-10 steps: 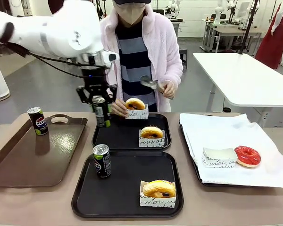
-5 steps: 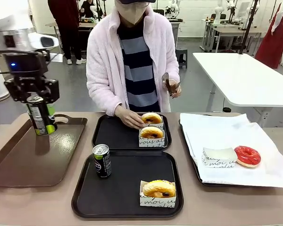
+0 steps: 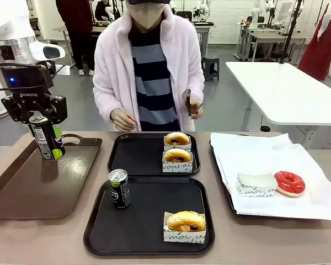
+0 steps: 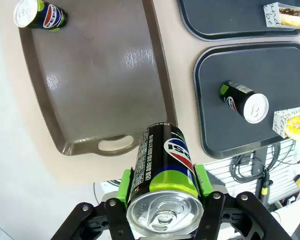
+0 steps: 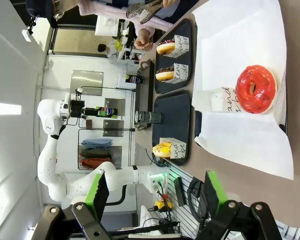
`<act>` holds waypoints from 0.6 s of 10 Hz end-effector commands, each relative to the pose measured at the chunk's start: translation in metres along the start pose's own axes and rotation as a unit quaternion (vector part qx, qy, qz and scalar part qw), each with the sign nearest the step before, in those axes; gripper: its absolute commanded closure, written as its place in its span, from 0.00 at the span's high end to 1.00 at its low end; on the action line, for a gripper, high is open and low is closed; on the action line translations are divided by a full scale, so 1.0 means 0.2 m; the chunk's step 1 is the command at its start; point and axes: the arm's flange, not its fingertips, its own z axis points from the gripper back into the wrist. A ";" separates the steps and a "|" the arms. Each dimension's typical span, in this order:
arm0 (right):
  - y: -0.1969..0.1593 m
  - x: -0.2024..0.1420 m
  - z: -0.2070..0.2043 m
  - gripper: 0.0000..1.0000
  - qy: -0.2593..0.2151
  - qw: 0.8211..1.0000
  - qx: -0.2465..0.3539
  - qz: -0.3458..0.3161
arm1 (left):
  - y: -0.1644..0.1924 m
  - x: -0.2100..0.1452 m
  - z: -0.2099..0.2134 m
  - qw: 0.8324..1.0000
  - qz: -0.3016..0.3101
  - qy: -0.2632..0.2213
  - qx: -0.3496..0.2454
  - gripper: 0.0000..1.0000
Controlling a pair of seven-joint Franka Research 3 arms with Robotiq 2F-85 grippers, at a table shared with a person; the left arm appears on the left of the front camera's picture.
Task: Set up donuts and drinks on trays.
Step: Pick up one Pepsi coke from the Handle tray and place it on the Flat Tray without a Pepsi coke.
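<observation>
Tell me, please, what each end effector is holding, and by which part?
The left end effector holds a soda can by opposite sides of its upper body, near the top. The right end effector is open and holds nothing.

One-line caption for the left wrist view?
Left gripper holds a Pepsi can above the brown handled tray, where another can stands.

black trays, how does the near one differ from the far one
The near tray holds one can and one yellow donut; the far tray holds two donuts, no can. The near tray's items sit far apart; the far tray's sit close together on its right. Both are black and rectangular.
</observation>
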 end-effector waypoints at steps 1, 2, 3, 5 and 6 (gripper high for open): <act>0.00 0.00 0.00 1.00 -0.002 1.000 0.007 0.004 | 0.00 0.00 0.03 1.000 0.000 0.002 -0.002 0.58; 0.00 0.00 0.00 1.00 -0.002 1.000 0.007 0.004 | 0.00 0.00 0.03 1.000 0.000 0.002 -0.002 0.58; 0.00 0.00 0.00 1.00 -0.002 1.000 0.007 0.004 | 0.00 0.00 0.03 1.000 0.000 0.002 -0.002 0.58; 0.00 0.00 0.00 1.00 -0.002 1.000 0.007 0.004 | 0.00 0.00 0.03 1.000 0.000 0.002 -0.002 0.58; 0.00 0.00 0.00 1.00 -0.002 1.000 0.007 0.004 | 0.00 0.00 0.03 1.000 0.000 0.002 -0.002 0.58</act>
